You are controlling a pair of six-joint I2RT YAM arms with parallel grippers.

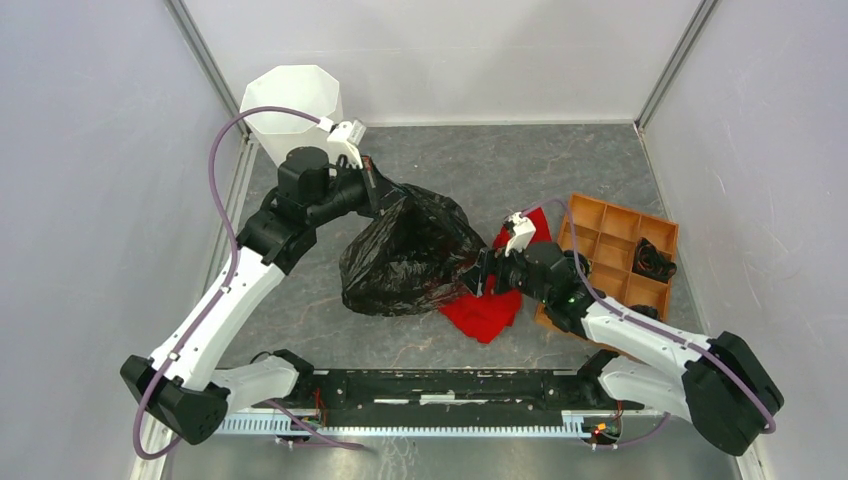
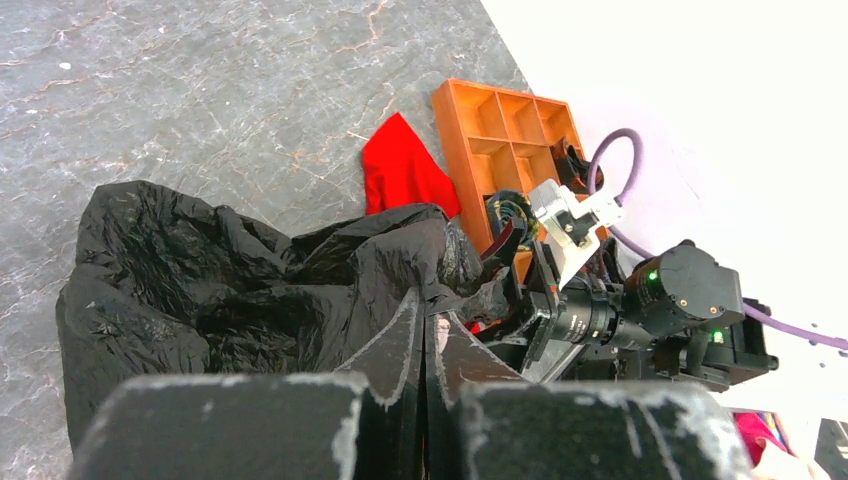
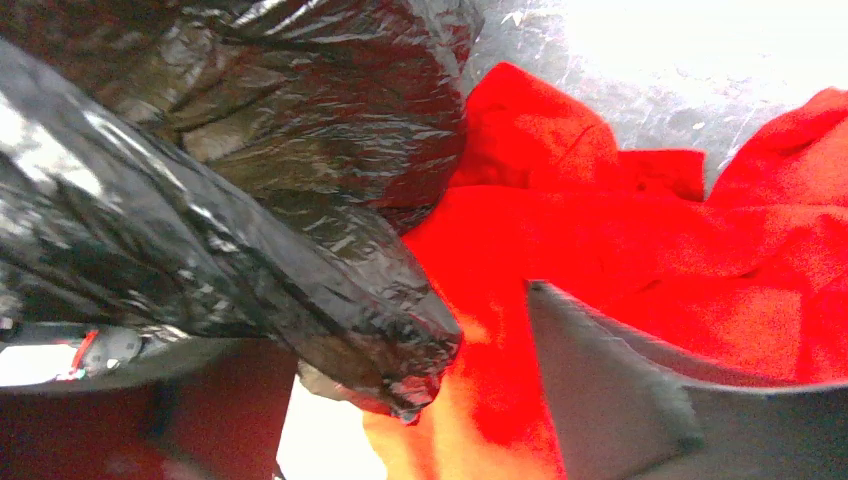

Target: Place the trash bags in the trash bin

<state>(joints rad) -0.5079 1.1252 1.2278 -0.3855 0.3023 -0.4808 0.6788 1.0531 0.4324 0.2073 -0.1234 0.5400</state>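
Trash bag (image 1: 405, 258): one glossy black bag is seen, crumpled on the grey tabletop (image 1: 560, 160) near its middle, outside the bin. Its upper corner is drawn up to the left gripper, and its right edge is laid over the red cloth.
Left gripper (image 2: 425, 330): the jaws are closed to a hairline. A pinch of the bag's film is clamped between them, and the plastic is pulled up into a peak there.
Right gripper (image 1: 478, 282): it is held low at the bag's right edge, with the jaws spread wide. In the right wrist view a wrinkled fold of the bag is seen between the two fingers (image 3: 620, 400), with red cloth under it. Neither is seen to be clamped.
Trash bin (image 1: 290, 100): one white bin with an octagonal rim is stood upright in the far left corner, well apart from the bag and just beside the left arm's wrist.
Red cloth (image 1: 488, 308): one is spread flat to the right of the bag, partly covered by the bag and by the right gripper.
Orange tray (image 1: 610, 235): one flat tray with compartments is placed just right of the cloth. Small dark parts are seen in a few compartments, but their kind cannot be told.
Counts: one bag, one bin, one cloth, one tray, two arms.
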